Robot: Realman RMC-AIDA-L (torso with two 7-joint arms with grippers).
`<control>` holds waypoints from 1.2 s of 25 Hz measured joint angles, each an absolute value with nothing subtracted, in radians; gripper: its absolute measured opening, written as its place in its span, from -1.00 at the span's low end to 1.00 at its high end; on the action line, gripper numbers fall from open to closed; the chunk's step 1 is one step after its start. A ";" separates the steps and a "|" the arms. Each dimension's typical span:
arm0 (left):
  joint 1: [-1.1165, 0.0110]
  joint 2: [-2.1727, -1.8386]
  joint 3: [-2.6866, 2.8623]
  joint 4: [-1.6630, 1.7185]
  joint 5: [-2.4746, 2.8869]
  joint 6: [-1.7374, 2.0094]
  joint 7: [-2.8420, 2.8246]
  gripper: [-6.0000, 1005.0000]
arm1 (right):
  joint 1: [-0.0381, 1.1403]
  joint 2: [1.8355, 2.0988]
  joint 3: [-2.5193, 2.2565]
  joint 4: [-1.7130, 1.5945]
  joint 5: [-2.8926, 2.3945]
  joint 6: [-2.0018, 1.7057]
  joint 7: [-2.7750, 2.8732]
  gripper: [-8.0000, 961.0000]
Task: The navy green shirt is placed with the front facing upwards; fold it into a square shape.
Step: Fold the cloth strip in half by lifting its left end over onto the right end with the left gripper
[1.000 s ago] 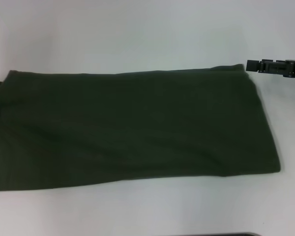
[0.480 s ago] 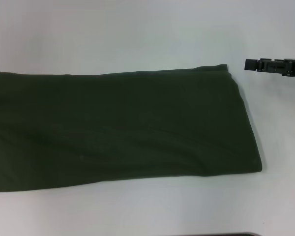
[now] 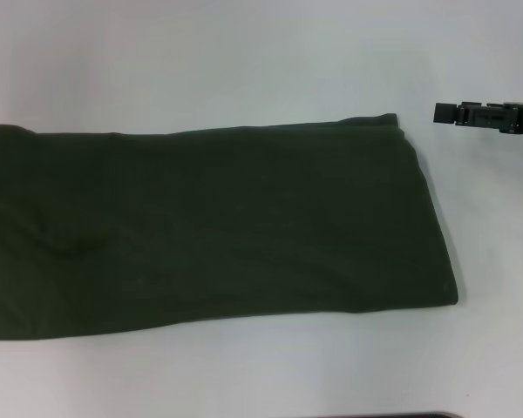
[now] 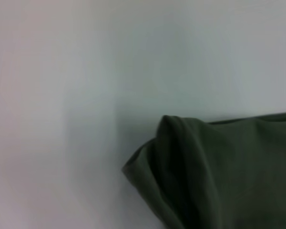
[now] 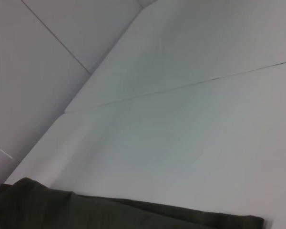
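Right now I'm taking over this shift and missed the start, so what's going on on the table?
A robot is folding a dark green shirt on a white table. The shirt lies as a long band with its plain side up, its right end flat and squared, while its left end runs out of the head view and is bunched and lifted in the left wrist view. The right gripper hovers just past the shirt's far right corner, not touching it. The left gripper is not in view.

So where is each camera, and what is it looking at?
Head view: on the robot's head, looking down at the shirt on the table; right gripper shows.
Left wrist view: on the left arm, close to a bunched shirt edge; no arm shows.
Right wrist view: on the right arm, across the table; no arm shows.
All share the shirt.
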State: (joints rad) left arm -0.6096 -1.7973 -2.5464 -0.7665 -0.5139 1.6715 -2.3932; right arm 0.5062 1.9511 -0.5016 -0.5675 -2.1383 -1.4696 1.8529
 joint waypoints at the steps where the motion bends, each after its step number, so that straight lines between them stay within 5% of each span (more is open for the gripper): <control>1: -0.611 -1.802 -2.546 -0.784 -0.516 1.690 -2.396 -0.93 | 0.506 1.951 -0.502 -0.568 -2.138 -1.470 1.852 0.97; 30: -0.696 -2.022 -2.529 -1.153 -0.587 1.945 -2.580 -0.93 | 0.500 1.943 -0.504 -0.568 -2.138 -1.494 1.827 0.96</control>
